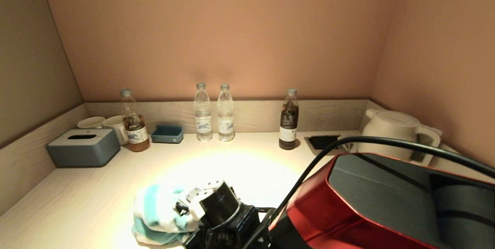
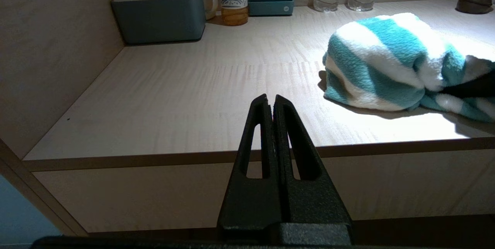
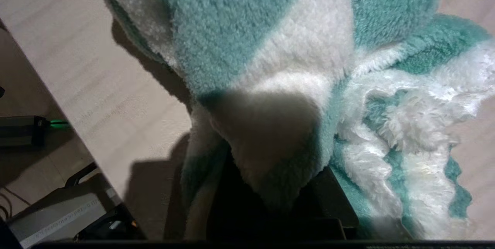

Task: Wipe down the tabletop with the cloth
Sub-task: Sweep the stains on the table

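Head view: my right gripper (image 1: pixel 181 212) grasps the teal-and-white striped fluffy cloth (image 1: pixel 158 214), bunched on the pale wood-grain tabletop (image 1: pixel 77 202) near its front edge. My left gripper (image 2: pixel 271 102) is clenched, parked off the front edge, left of the cloth.

Teal-and-white striped cloth (image 2: pixel 390 61), pale wood-grain tabletop (image 2: pixel 185 98), grey-blue tissue box (image 1: pixel 83 147)
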